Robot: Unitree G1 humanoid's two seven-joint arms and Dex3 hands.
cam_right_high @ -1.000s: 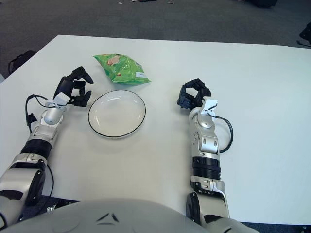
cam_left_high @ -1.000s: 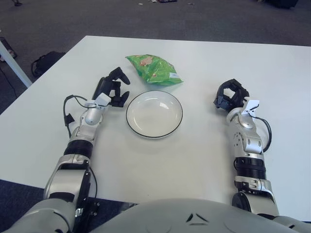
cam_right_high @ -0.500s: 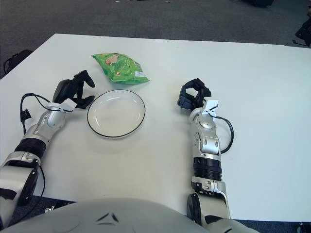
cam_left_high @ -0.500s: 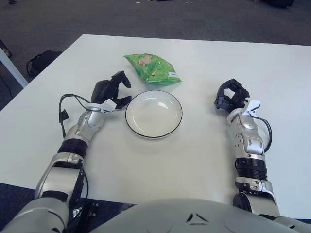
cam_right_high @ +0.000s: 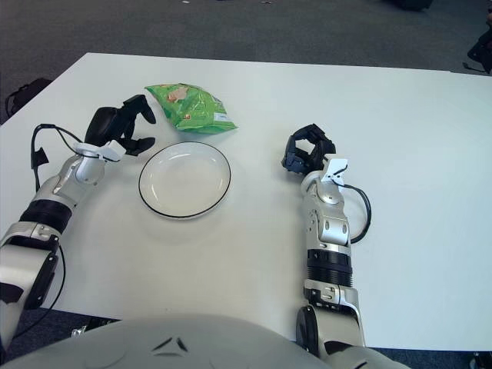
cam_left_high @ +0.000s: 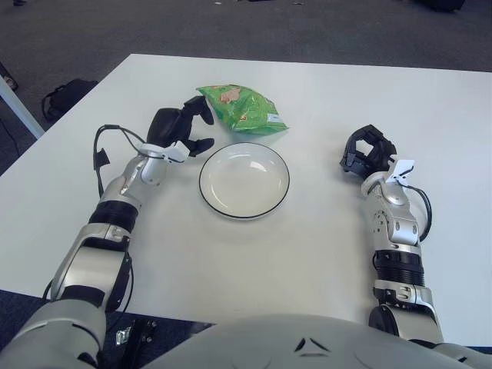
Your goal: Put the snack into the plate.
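A green snack bag (cam_left_high: 241, 108) lies on the white table beyond the plate (cam_left_high: 244, 180), a white plate with a dark rim that holds nothing. My left hand (cam_left_high: 184, 128) is closed, its fingers slightly apart, just left of the bag and beyond the plate's left rim, not touching the bag. My right hand (cam_left_high: 366, 150) rests on the table to the right of the plate, fingers curled, holding nothing. The bag also shows in the right eye view (cam_right_high: 191, 108).
The table's far edge (cam_left_high: 307, 63) runs behind the bag, with dark carpet beyond. A dark bag (cam_left_high: 65, 96) lies on the floor at the left. A cable (cam_left_high: 102, 150) loops off my left wrist.
My left hand has turned but barely moved, and is still just left of the snack bag. The right hand has stayed in place.
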